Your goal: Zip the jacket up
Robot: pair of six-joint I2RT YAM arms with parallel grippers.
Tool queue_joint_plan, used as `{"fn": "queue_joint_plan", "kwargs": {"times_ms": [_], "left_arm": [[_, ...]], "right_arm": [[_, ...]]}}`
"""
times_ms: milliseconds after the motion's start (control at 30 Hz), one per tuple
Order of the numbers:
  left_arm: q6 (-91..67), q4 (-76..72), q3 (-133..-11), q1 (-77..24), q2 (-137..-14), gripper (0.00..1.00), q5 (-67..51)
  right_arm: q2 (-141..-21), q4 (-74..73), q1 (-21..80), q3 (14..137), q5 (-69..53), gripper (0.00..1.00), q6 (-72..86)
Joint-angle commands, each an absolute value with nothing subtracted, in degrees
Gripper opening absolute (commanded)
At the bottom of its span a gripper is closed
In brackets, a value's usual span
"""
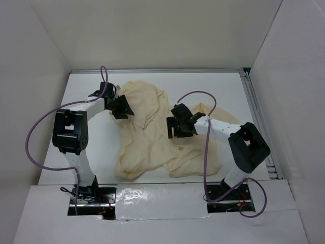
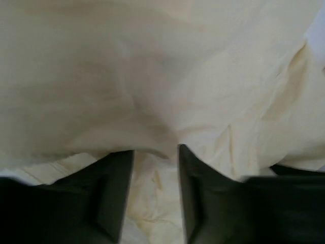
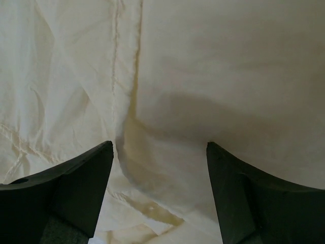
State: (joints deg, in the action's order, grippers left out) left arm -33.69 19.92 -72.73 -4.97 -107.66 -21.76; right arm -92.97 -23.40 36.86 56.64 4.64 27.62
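A big, soft, wrinkled cream-yellow thin fabric jacket [image 1: 147, 147] is seen spread in a crumpled heap on the white tabletop [image 1: 223, 86], about mid-table between the two arms, with one lobe bunched toward the far side and the rest trailing toward the near edge. The black two-finger left gripper [image 1: 121, 107] is moving at the garment's far left edge, right on the cloth. In the left wrist view the jacket [image 2: 152, 76] fills nearly everything, and a fold of it is close to the gripper [image 2: 155, 152], but the very tips are visible. The two dark fingers [image 2: 114, 193] are held only a narrow gap apart with rumpled cloth showing between them, but whether any fabric is actually pinched can't be told tbh. The black two-finger right gripper [image 1: 177, 127] is set over the middle-right part of the garment. In the right wrist view the gripper [image 3: 160, 147] is spread wide with nothing clamped, and the jacket [image 3: 228, 66] is seen lying below and between the fingers [image 3: 76, 188]. A stitched seam [image 3: 118, 61] is seen running up and down the cloth on the left of that view, next to a folded edge that casts a soft shadow. A purple cable [image 1: 31, 137] is looped out from the left arm, and another purple cable [image 1: 205, 152] is arched over the right arm.
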Motion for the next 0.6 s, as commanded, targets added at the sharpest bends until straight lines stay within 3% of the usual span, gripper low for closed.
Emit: {"fn": "queue_joint_plan", "kwargs": {"times_ms": [0, 33, 100, 133, 200, 233, 267, 567], "left_arm": [[-33.49, 19.60, -76.29, -5.27, -109.77, 0.46, -23.55], [-33.40, 19.43, -76.55, -5.27, -109.78, 0.26, -23.47], [-33.40, 19.25, -76.99, -5.19, -109.16, 0.04, -22.94], [-32.96, 19.07, -76.99, -5.19, -108.55, 0.00, -22.24], [-31.82, 18.55, -76.29, -5.19, -105.93, 0.00, -21.36], [-31.56, 18.20, -75.77, -5.27, -104.69, 0.00, -20.66], [-30.94, 17.15, -74.20, -5.19, -101.37, 0.00, -20.48], [-30.23, 11.69, -62.14, -5.01, -78.16, 0.00, -20.74]], "right_arm": [[-95.88, -20.57, 39.02, 61.69, 3.95, 0.80, 29.09], [-97.80, -20.65, 39.28, 62.22, 4.22, 0.77, 29.27], [-99.57, -20.74, 39.81, 63.54, 5.27, 0.72, 30.83], [-100.89, -20.92, 39.64, 64.07, 6.40, 0.56, 31.55], [-101.25, -21.62, 39.11, 65.13, 9.83, 0.33, 34.08], [-100.81, -21.71, 37.89, 65.39, 10.89, 0.05, 34.88], [-100.38, -21.97, 37.10, 65.74, 12.64, 0.00, 36.55], [-91.15, -18.98, 27.17, 66.97, 10.21, 0.00, 32.88]]}}
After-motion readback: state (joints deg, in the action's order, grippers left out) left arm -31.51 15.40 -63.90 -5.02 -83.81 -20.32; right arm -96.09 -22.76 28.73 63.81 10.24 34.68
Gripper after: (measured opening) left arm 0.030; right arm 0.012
